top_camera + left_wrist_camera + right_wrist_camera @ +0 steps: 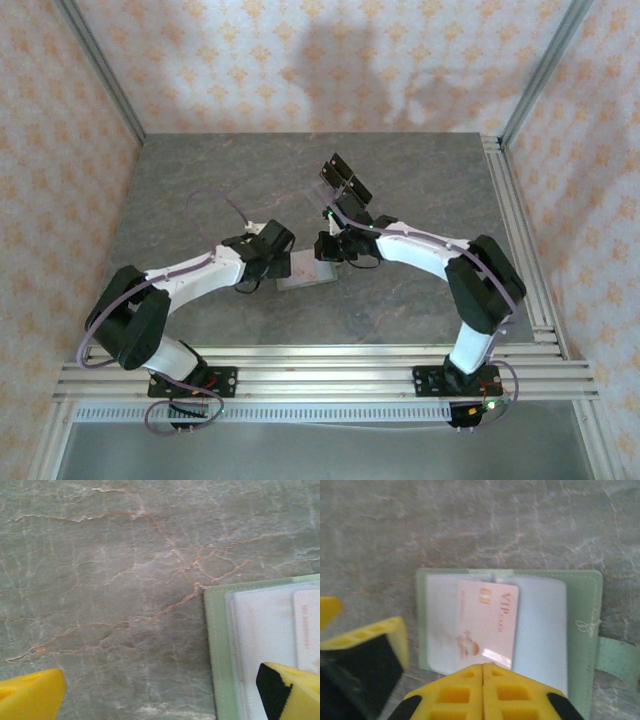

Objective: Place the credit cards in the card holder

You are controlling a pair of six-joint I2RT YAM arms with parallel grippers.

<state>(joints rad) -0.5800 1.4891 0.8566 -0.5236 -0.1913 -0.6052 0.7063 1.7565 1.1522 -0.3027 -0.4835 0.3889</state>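
The card holder (305,271) lies open and flat near the middle of the table (200,180), a little toward its near edge. One card (487,622) lies on the holder, across its fold. A tab (620,660) sticks out from the holder's edge on the side away from the left gripper (160,685). That gripper straddles the holder's left edge. The right gripper (483,690) is at the card's short end. A stand (345,178) sits behind the holder, toward the far edge.
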